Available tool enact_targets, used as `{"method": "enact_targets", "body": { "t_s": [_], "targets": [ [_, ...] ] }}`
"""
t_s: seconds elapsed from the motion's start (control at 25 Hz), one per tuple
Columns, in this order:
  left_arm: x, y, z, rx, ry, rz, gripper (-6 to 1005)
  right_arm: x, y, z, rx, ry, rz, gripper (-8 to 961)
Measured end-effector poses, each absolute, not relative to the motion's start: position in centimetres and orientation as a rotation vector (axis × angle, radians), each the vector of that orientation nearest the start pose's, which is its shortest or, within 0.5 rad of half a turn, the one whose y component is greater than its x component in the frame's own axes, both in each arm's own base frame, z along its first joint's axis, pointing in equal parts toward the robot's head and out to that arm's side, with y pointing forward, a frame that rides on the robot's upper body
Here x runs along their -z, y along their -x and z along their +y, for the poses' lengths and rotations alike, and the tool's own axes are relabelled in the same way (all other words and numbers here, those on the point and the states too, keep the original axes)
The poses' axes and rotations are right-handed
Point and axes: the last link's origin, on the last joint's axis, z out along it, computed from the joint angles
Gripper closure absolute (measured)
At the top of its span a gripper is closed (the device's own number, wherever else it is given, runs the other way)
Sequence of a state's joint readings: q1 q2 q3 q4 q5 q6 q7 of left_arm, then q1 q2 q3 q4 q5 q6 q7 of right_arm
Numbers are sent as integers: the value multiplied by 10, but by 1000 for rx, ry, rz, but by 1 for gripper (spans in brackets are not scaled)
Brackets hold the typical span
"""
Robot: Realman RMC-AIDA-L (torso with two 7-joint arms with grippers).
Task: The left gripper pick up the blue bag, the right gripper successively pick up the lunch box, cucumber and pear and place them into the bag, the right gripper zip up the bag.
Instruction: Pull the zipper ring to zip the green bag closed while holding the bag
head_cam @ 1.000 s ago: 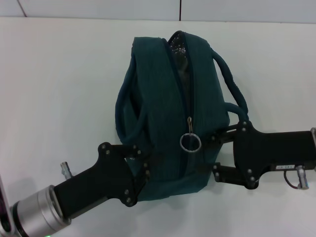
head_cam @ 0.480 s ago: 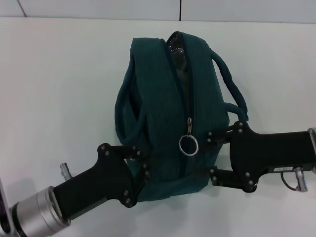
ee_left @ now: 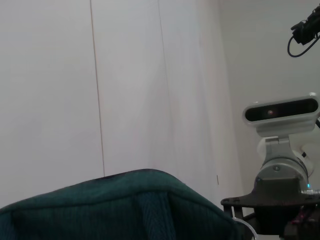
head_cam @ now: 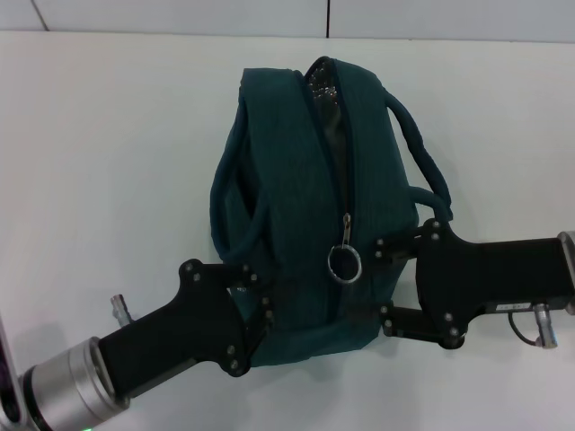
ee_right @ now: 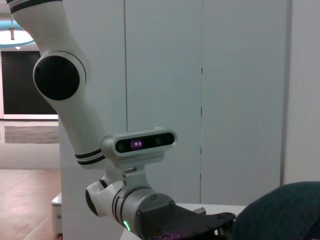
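Observation:
The blue bag [head_cam: 287, 206] is a dark teal tote lying lengthwise over the white table, its handles [head_cam: 418, 148] drooping at both sides. Its zipper is closed on the near half, with the metal ring pull [head_cam: 344, 263] hanging there. The far half gapes and shows silvery lining [head_cam: 320, 85]. My left gripper [head_cam: 256, 305] is shut on the bag's near left corner. At the near right side, my right gripper [head_cam: 384, 280] stands open with its fingers against the fabric, just right of the ring pull. The lunch box, cucumber and pear are out of view. Teal fabric [ee_left: 125, 205] fills the bottom of the left wrist view.
The white table [head_cam: 108, 162] stretches all around the bag, and its far edge meets a pale wall [head_cam: 180, 13]. The right wrist view shows the left arm's wrist camera [ee_right: 139, 143] beside a bit of the bag [ee_right: 285, 210].
My right gripper has slid a little to the left, closer against the bag's side. The bag and left gripper have barely moved.

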State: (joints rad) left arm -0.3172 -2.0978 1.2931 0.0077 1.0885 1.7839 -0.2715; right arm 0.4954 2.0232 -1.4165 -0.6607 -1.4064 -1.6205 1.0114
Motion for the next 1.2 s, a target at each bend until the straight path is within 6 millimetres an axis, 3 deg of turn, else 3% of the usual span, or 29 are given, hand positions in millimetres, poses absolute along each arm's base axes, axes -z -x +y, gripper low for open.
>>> {"method": "enact_targets", "body": {
  "t_s": [0.28, 0.68, 1.04, 1.2],
  "targets": [
    [66, 278, 195, 1165, 2354, -92, 939, 41, -195, 291, -1022, 2948, -149, 718],
    [66, 277, 196, 1166, 2350, -92, 938, 46, -198, 297, -1025, 2895, -110, 753],
    [66, 277, 196, 1165, 2349, -93, 937, 47, -201, 290, -1036, 2800, -332, 892],
    [66, 277, 196, 1166, 2350, -93, 937, 46, -202, 289, -1039, 2759, -390, 909]
  ]
}}
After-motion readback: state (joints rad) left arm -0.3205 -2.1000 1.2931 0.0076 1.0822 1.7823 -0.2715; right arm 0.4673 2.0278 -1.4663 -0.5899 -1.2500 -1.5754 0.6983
